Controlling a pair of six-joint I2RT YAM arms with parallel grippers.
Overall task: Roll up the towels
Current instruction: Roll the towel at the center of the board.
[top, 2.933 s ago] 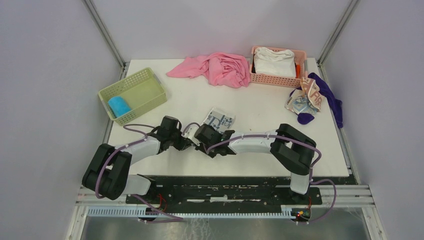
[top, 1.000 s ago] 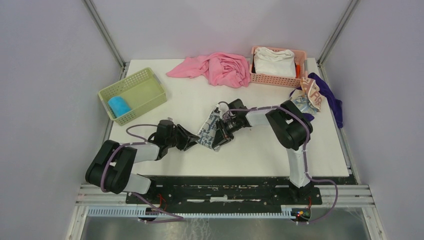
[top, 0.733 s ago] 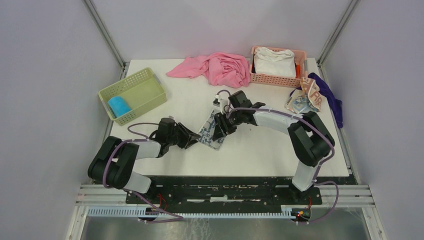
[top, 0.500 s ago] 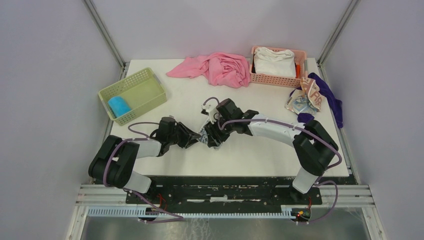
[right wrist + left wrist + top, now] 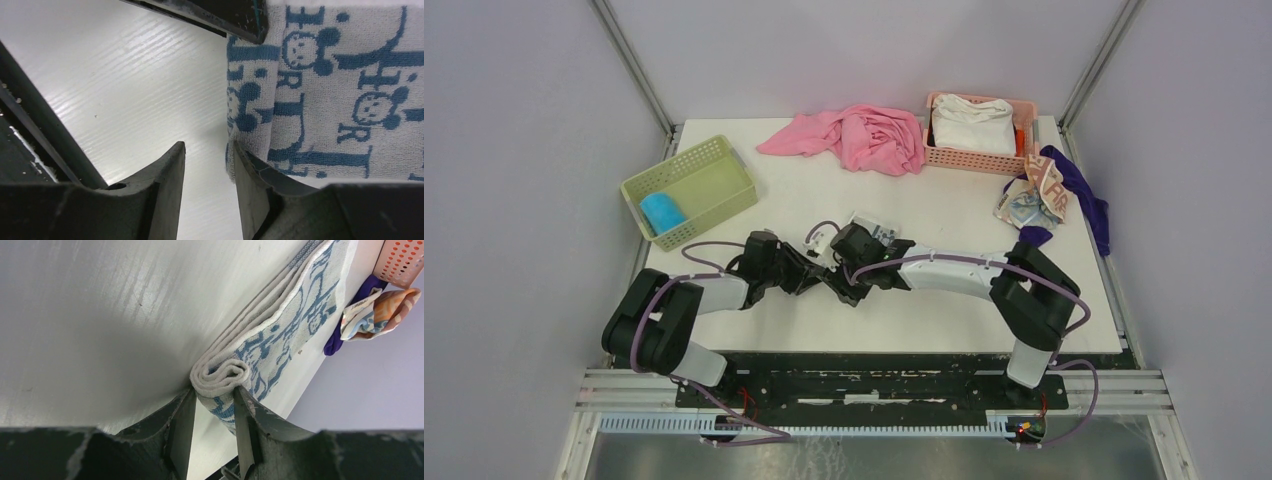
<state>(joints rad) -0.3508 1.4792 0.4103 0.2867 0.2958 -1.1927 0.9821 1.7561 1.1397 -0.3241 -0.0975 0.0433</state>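
Front and left of table (image 5: 944, 310) centre, pinched the rolled end of the printed towel (image 5: 280, 335) in the left gripper (image 5: 214, 392). Held the right gripper (image 5: 207, 165) at the towel's edge, jaws slightly parted, clamping nothing. Saw the blue towel (image 5: 662, 210) in the green basket (image 5: 724, 160) at ten o'clock, the cream towel (image 5: 1034, 195) at two.

White table (image 5: 924, 325) (pale lilac walls (image 5: 524, 100))

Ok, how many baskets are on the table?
2. A green basket at the left edge holds a rolled blue towel; a pink basket at the far right corner holds a white cloth.
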